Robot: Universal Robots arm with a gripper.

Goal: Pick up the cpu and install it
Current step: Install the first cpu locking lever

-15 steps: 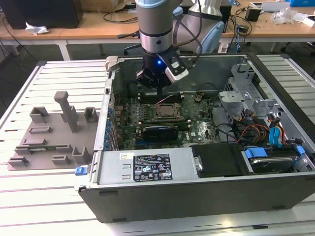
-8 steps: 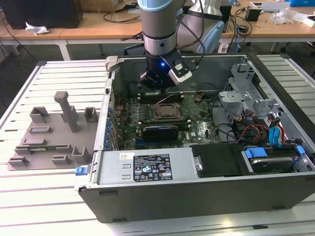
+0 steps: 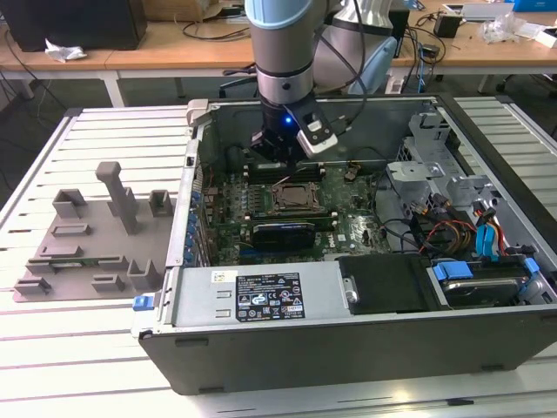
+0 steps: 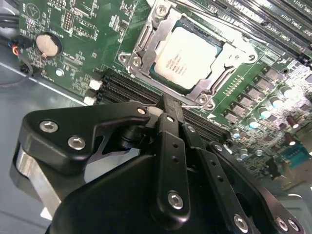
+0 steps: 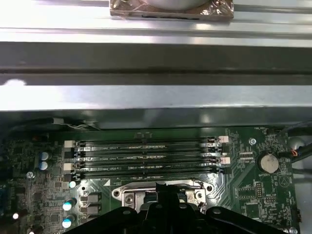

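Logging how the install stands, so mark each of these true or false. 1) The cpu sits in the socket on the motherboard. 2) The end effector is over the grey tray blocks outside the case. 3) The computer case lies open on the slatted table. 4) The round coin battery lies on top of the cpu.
1) True: in the second wrist view the cpu lies inside the metal socket frame.
2) False: the end effector is inside the computer case, above the motherboard; the grey tray blocks lie apart, to the exterior view's left.
3) True.
4) False: the coin battery sits on the board, apart from the cpu.
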